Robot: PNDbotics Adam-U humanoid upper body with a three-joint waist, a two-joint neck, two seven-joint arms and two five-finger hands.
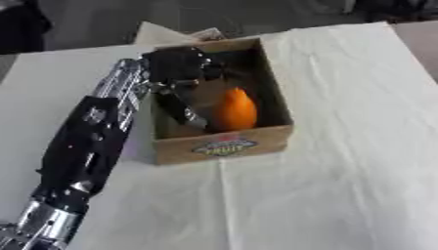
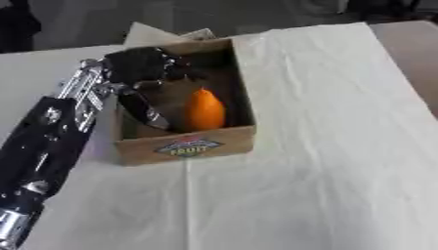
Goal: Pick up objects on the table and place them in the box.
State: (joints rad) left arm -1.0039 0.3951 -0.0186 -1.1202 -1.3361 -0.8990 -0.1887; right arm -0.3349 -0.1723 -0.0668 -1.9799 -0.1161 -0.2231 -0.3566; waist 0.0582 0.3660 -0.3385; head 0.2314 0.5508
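Left hand (image 1: 178, 68) over the box (image 1: 256, 146), fingers relaxed, near the orange object (image 1: 234, 110).

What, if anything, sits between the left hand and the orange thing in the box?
Nothing visible. The left hand is already down inside the box, its fingers reaching right beside the orange thing, which lies on the box floor. Whether they touch cannot be told.

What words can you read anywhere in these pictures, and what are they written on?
"FRUIT" in yellow letters, on the coloured label on the front of the cardboard box.
The smaller print above it on the same label is too blurred to read.
No other text shows.
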